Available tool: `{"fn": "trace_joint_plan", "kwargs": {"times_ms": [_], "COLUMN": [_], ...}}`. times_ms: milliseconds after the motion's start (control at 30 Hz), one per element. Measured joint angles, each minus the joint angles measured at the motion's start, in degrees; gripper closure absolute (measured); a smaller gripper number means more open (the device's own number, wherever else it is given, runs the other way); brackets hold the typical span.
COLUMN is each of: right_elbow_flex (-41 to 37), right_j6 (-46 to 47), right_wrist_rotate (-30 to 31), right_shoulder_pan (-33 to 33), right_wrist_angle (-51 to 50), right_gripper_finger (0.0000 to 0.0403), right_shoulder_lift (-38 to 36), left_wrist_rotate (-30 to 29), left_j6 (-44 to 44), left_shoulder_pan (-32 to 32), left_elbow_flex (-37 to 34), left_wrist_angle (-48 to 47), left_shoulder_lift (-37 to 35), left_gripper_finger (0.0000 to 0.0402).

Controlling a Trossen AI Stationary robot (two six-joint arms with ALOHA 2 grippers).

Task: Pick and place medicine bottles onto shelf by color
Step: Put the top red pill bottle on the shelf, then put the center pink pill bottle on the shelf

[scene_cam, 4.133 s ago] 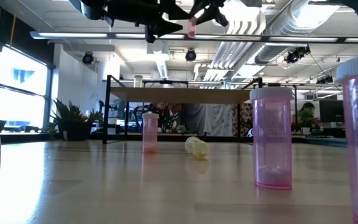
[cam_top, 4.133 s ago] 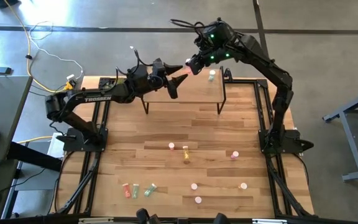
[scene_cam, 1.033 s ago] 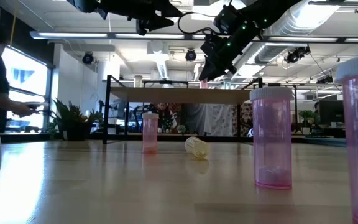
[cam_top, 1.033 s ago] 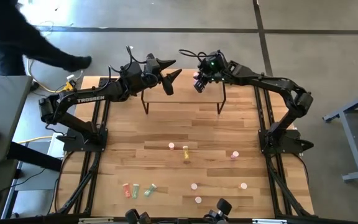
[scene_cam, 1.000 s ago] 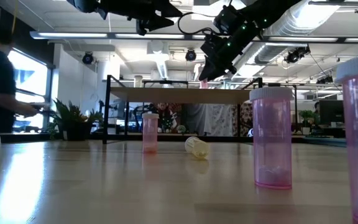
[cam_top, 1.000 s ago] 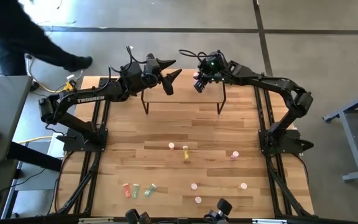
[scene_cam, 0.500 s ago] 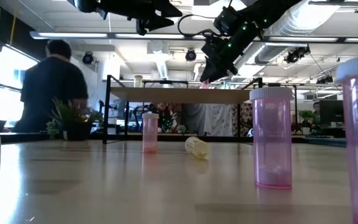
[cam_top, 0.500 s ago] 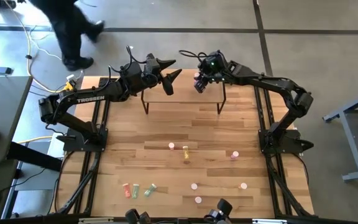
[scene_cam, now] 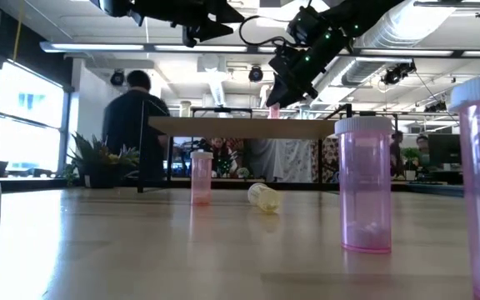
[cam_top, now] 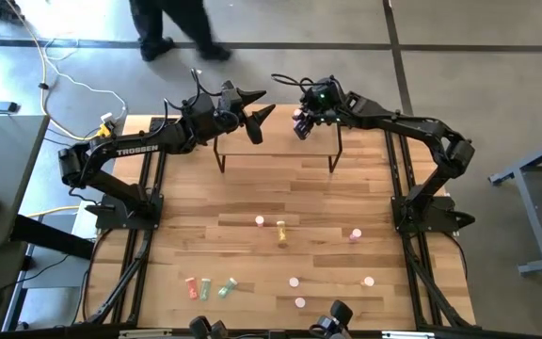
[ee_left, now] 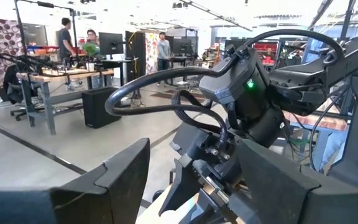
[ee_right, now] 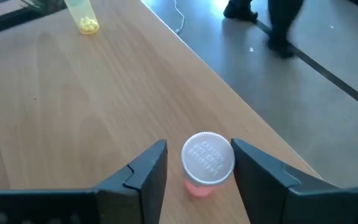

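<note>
— Where is the pink bottle [ee_right: 207, 163]?

— Standing upright on the shelf [cam_top: 276, 138], near its back edge, white cap up. A yellow bottle [ee_right: 82, 15] stands farther along the same top.

— And the right gripper [ee_right: 197, 167]?

— Right over the pink one, a finger on either side, spread and clear of it: released.

— The left gripper [cam_top: 255, 108]?

— Raised over the shelf's left end, fingers spread wide, nothing between them.

— Anything else?

— More bottles are scattered across the table [cam_top: 252, 193], and a person [scene_cam: 137, 117] walks behind it.
</note>
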Motion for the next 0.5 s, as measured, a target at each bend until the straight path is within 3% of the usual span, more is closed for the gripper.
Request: {"fn": "trace_joint_plan", "kwargs": {"times_ms": [300, 500], "right_elbow_flex": [0.00, 0.00], "right_j6": [0.90, 7.12], "right_wrist_rotate": [1.40, 1.46], "right_shoulder_pan": [0.01, 1.95], "right_wrist_angle": [-0.34, -6.43], "right_gripper_finger": [0.0235, 0.0235], "right_shoulder_lift": [-3.55, -7.82], "left_wrist_rotate": [0.00, 0.08], "left_j6": [0.13, 0.15], "left_shoulder_pan": [0.00, 0.00], "left_elbow_flex": [0.00, 0.00], "left_wrist_angle": [-0.96, -4.07], "left_shoulder_lift": [0.00, 0.00], "left_gripper_finger": [0.0163, 0.0163]}}
